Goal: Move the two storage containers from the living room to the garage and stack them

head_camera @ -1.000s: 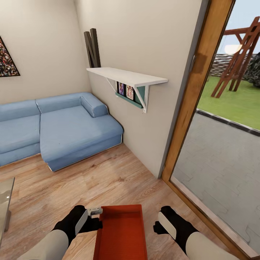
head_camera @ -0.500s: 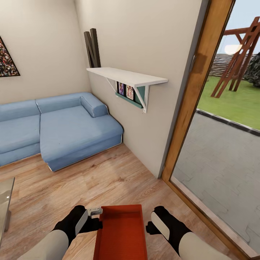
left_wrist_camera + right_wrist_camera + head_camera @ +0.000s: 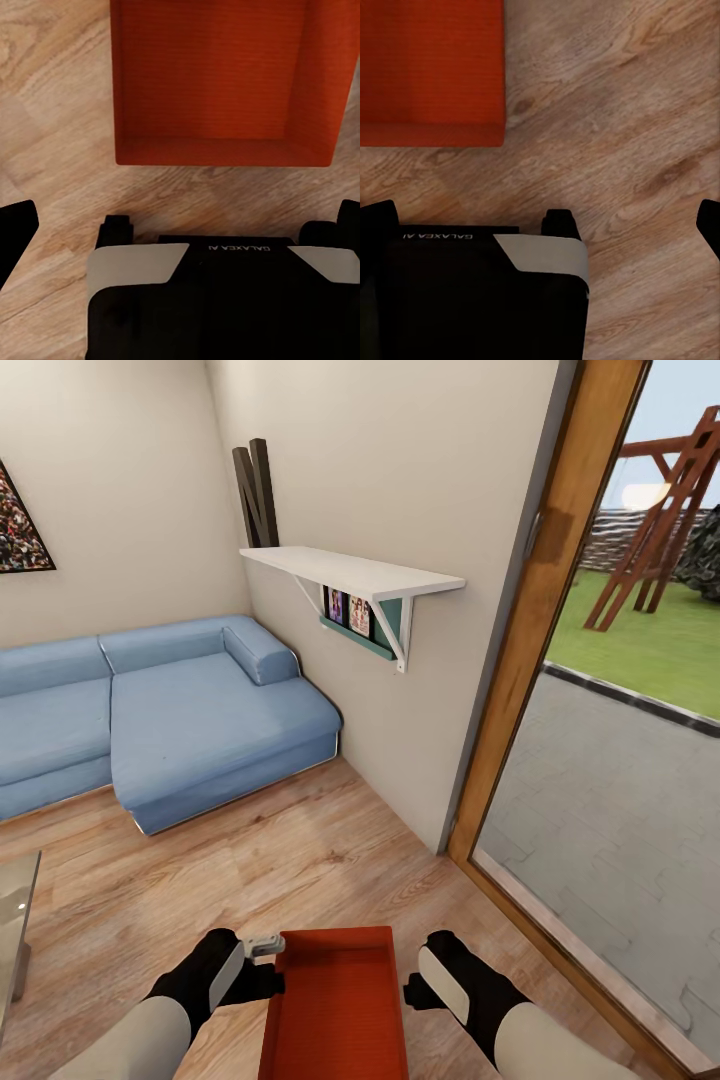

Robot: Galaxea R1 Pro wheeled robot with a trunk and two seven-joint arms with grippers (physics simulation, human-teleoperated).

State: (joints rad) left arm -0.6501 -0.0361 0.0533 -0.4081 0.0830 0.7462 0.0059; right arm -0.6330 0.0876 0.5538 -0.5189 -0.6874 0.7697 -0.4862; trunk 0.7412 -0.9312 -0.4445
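Living room with light plank floor [image 3: 300, 850], orange-red container [image 3: 335, 1000] lying low between both arms, long axis running away from the robot, left gripper [image 3: 262, 963] at its left rim, right gripper [image 3: 412, 992] beside its right wall, jaws' state cannot be told, both wrist views show its ribbed bottom, blue sofa [image 3: 170, 720] and shelf [image 3: 350, 572] beyond.

Right wrist camera: a corner of an orange-red storage container [image 3: 431, 71] lies on light wood plank flooring [image 3: 615, 112]. The black-and-white gripper body [image 3: 480, 296], lettered GALAXEA AI, sits just beside the container's edge.
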